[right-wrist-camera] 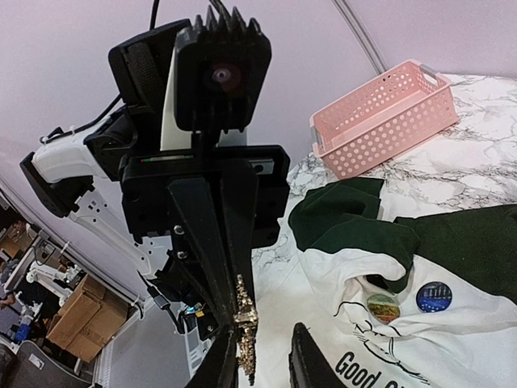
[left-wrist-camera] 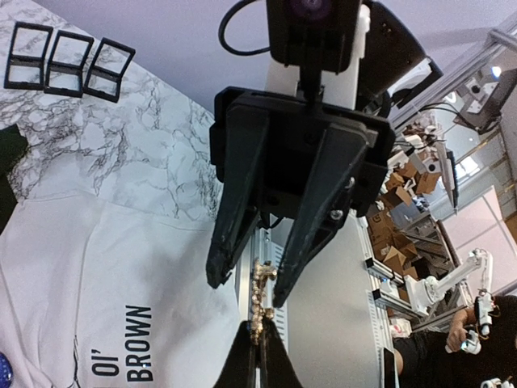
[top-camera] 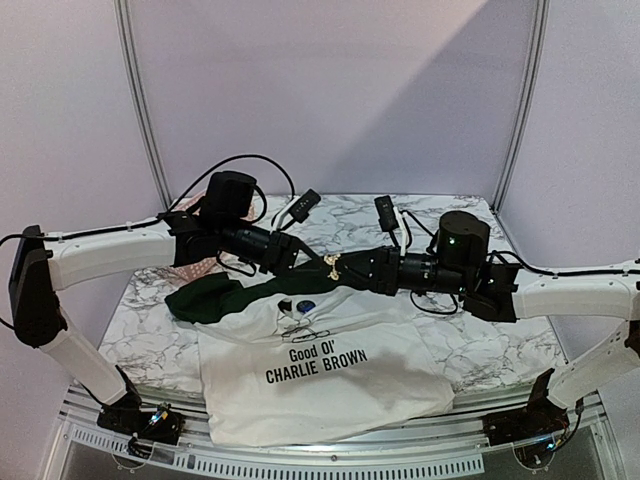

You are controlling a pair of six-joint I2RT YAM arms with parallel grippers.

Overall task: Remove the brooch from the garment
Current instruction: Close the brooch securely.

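Brooch (right-wrist-camera: 245, 323), gold and slender, is clear of the garment (top-camera: 320, 385), held in the air above the white shirt's collar between the two arms. Left jaws are pinched shut on one end of it. Right jaws face them head-on, their fingers standing apart on either side of the free end, not gripping. The brooch's long axis runs across the line joining the two wrists, so each arm meets it side-on, and the right likely needs only to close. The shirt lies spread on the marble counter (top-camera: 470, 350), two round badges (right-wrist-camera: 434, 297) pinned near its neck.
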